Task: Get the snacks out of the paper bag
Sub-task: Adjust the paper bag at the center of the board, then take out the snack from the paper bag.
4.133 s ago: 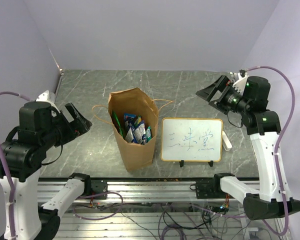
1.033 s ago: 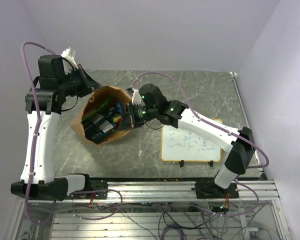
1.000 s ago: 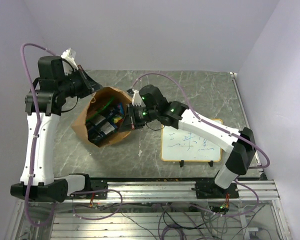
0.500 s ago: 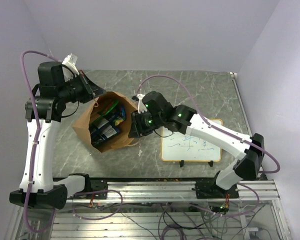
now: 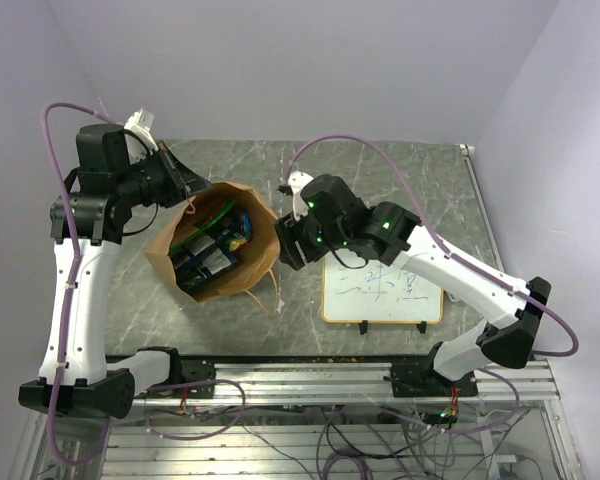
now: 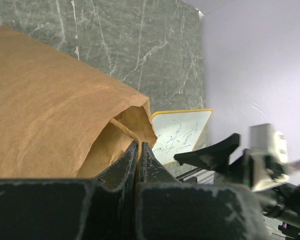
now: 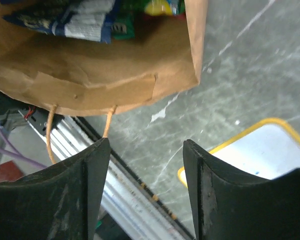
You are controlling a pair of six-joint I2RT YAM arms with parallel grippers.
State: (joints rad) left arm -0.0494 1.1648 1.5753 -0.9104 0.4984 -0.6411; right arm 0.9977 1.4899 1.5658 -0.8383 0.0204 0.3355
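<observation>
While the left claw (image 6: 139, 146) is pressed together on the far string handle of the tall brown kraft paper bag (image 5: 263, 272), pinching the string, the right claw (image 7: 145, 146) is spread with nothing between its jaws. It sits just outside the bag's right-hand wall. The bag stands tilted on the grey marbled counter (image 5: 400, 175), and its mouth gapes toward the overhead camera. The small glossy snack packets (image 5: 212, 252), blue, teal and green, are all inside it, well below the rim. Seen from the right wrist, they lie ahead of the fingertips, past the near paper wall where the other thin tan string handle hangs. From above they lie to the right claw's left, and their long sides seem to run from near-left to far-right. The right arm is the free one and the closer to the opening. Its claw would probably have to clear the rim first and then dip leftward into the mouth. The orange-framed whiteboard (image 5: 385, 292) sits just behind that arm.
</observation>
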